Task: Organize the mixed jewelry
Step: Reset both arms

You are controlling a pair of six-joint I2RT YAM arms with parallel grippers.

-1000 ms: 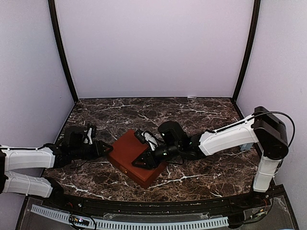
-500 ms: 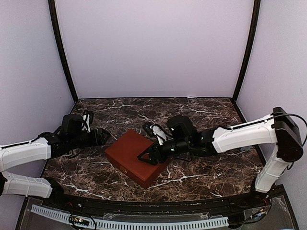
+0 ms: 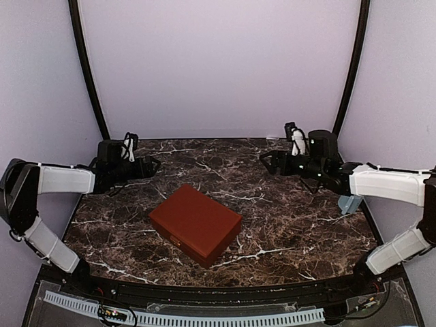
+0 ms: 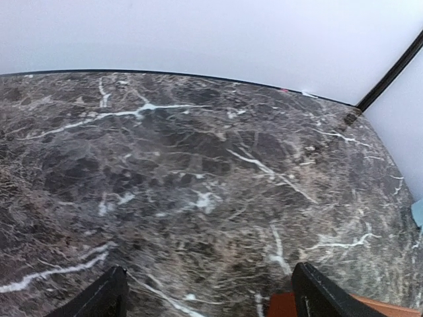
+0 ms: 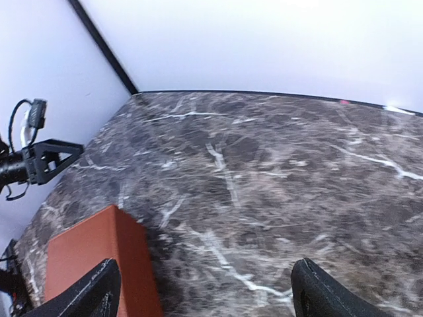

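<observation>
Both arms are raised toward the table's [image 3: 293, 231] far corners, left gripper [image 3: 151, 165] and right gripper [image 3: 267, 162] with jaws apart and empty, while the shut reddish-brown box [image 3: 195, 225] mid-table, nearer the front edge, shows no jewelry.

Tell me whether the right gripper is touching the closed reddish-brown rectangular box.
Apart. The top external view shows bare dark marble tabletop between the right gripper and the reddish-brown box sitting mid-table.
</observation>
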